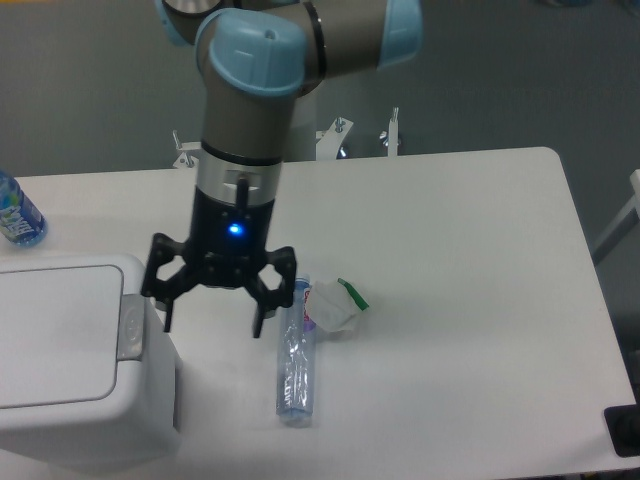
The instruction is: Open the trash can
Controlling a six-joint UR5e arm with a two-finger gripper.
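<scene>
The trash can is a large white bin with rounded corners at the front left of the table. Its flat white lid is closed. A grey button strip sits on its right rim. My gripper hangs open and empty just to the right of the can, its left finger close beside the button strip and above the table. I cannot tell whether the finger touches the can.
An empty clear plastic bottle lies on the table right of the gripper, with a crumpled white wrapper with green bits beside it. A blue water bottle stands at the left edge. The table's right edge runs diagonally.
</scene>
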